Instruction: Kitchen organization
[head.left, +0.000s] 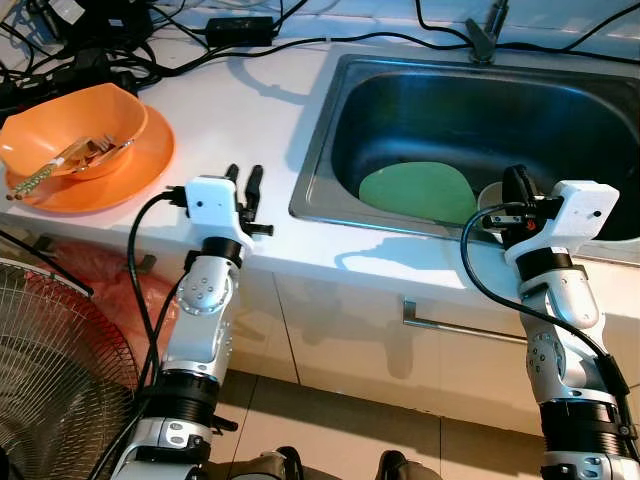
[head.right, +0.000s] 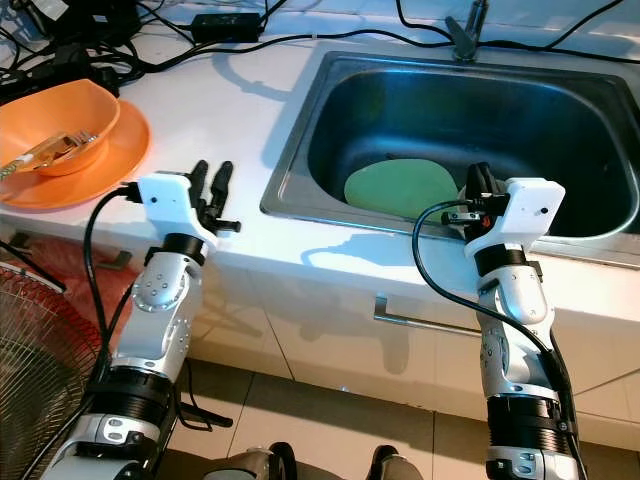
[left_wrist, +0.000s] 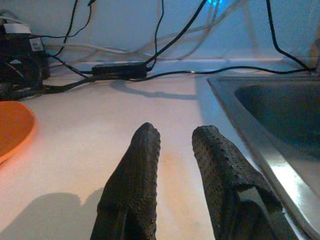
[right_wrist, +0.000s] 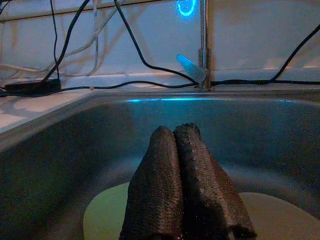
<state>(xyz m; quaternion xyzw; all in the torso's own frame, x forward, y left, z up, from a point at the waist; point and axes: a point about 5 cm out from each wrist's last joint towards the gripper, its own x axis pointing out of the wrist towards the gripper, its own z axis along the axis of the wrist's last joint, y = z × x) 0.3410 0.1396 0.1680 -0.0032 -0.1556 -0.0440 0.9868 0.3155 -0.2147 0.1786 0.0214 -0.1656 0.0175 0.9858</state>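
A green plate (head.left: 415, 190) lies flat on the bottom of the steel sink (head.left: 320, 150). A pale cup or bowl (head.left: 489, 196) sits beside it, partly hidden by my right arm. My right gripper (head.left: 517, 185) hovers over the sink's front rim with its fingers pressed together and nothing between them, as the right wrist view (right_wrist: 174, 131) confirms. On the white counter, left of the sink, my left gripper (head.left: 243, 178) is open and empty; a narrow gap parts its fingers (left_wrist: 145, 145). Far left, an orange bowl (head.left: 70, 125) holding utensils (head.left: 60, 160) rests on an orange plate (head.left: 130, 170).
Black cables and a power adapter (head.left: 240, 28) run along the back of the counter. The faucet (head.left: 485, 35) stands behind the sink. A wire fan guard (head.left: 50, 370) is low at the left, in front of the cabinet. A drawer handle (head.left: 460, 325) is below the sink.
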